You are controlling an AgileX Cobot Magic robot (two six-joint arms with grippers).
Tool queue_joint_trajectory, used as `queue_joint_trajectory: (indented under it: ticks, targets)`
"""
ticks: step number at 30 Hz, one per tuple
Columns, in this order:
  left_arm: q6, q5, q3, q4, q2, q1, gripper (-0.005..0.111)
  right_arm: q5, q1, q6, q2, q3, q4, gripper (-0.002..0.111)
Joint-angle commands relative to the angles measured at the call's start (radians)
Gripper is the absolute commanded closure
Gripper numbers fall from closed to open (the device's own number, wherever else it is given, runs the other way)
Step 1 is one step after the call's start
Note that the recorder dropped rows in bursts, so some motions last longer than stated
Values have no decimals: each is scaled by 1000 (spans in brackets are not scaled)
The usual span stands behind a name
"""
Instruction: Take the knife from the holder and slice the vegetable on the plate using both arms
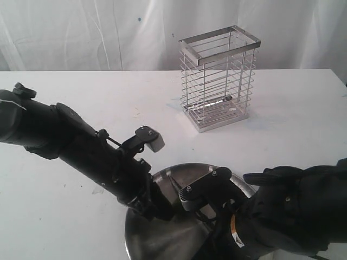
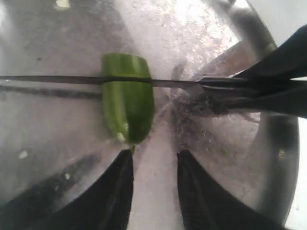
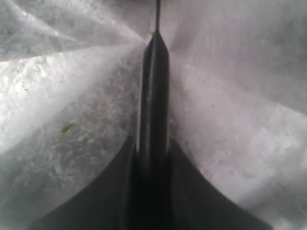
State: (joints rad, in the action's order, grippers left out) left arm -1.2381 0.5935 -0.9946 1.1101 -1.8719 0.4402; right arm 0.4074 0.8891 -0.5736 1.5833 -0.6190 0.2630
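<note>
The green vegetable [image 2: 127, 108] lies on the steel plate [image 2: 57, 143]. The knife's [image 2: 57, 79] dark blade crosses it near its cut end. My left gripper [image 2: 153, 155] is open just behind the vegetable's stem end. One fingertip [image 2: 125, 160] almost touches the stem, and only bare plate lies between the fingers. My right gripper [image 3: 152, 143] is shut on the knife's black handle [image 3: 154, 96], with the blade running away from it over the plate [image 3: 230, 96]. In the exterior view both arms meet over the plate [image 1: 162, 235]. The wire holder [image 1: 219, 81] stands behind on the table.
A white table [image 1: 282, 119] carries everything, with a white curtain behind it. Small green scraps [image 2: 61, 4] lie on the plate. My left arm [image 1: 81, 146] reaches in from the left and my right arm [image 1: 293, 206] from the lower right.
</note>
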Motion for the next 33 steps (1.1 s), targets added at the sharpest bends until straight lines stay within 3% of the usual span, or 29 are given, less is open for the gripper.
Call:
queue_joint_trajectory:
  ticks: [1,13,23,33]
  targets:
    - [-18,-62,10,53,1,58,65,25,-3,17,0,-9,-2,108]
    - [-59,-162,10,180,-67,118,62,61,-3,25,0,-9,-4,108]
    - [-86,-183,6,293,-72,119,63,120,-3,127,0,-19,-79,108]
    - [-86,-183,6,334,-72,119,67,308,-3,238,0,-101,-96,108]
